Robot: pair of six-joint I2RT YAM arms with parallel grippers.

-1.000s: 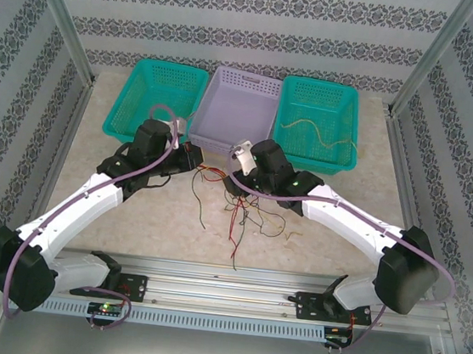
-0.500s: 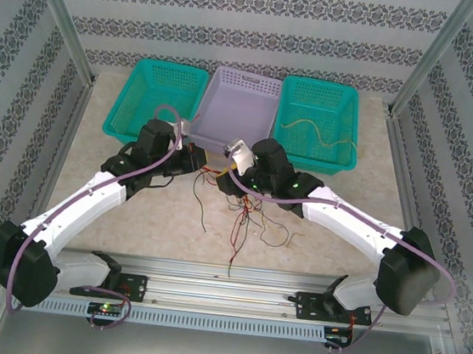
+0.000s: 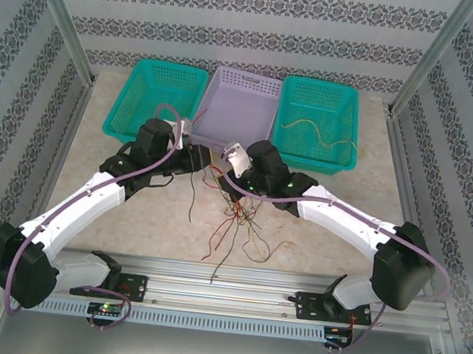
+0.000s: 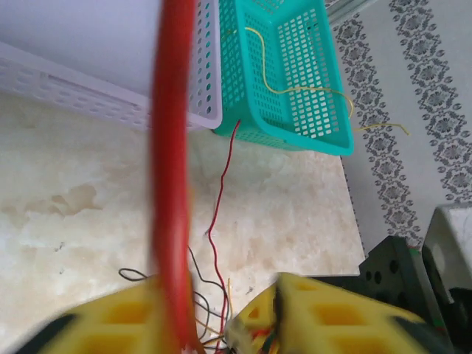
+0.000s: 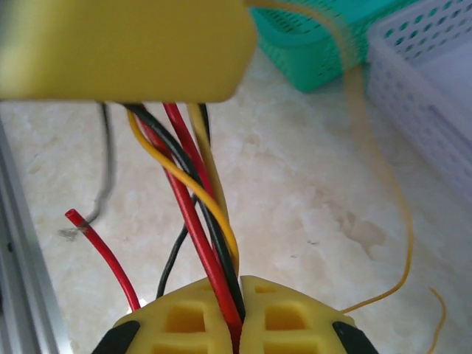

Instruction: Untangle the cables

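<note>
The cables, thin red, yellow and dark strands, lie tangled on the table between the two arms, with loose ends trailing toward the front rail. My right gripper is shut on a bunch of red, black and yellow cables, which run up from its jaws. My left gripper is just left of it. Its yellow fingers stand apart, and a blurred red cable runs close past the left finger. Thin red and dark strands lie on the table beyond.
Three baskets stand along the back: a teal basket on the left, a lilac basket in the middle and a teal basket on the right holding a yellow cable. An aluminium rail edges the front.
My right gripper has closed on the cable bunch and shifted slightly left. My left gripper has opened. The hanging cable ends have swung toward the front left.
</note>
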